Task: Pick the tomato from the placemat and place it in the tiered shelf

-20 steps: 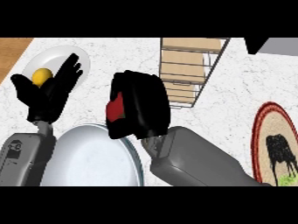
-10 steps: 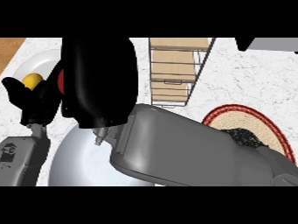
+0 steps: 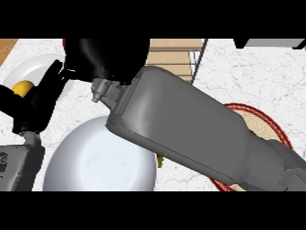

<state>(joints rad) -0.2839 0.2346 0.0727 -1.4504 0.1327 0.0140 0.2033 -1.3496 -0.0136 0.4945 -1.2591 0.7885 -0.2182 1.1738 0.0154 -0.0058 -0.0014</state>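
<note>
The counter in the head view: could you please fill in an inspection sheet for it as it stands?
Surface: white marble counter, wood edge at far left.
Job's things: tiered shelf at the back, partly hidden; round red-rimmed placemat at right, mostly covered by the forearm; tomato just visible at the left edge of the right hand.
Clutter: large white bowl in front; small white plate at back left; yellow item behind the left hand.
Hands: left hand open, fingers up, at left; right hand raised near the shelf, fingers not readable.
Cables: nothing seen.
Surroundings: dark object at back right.
</note>
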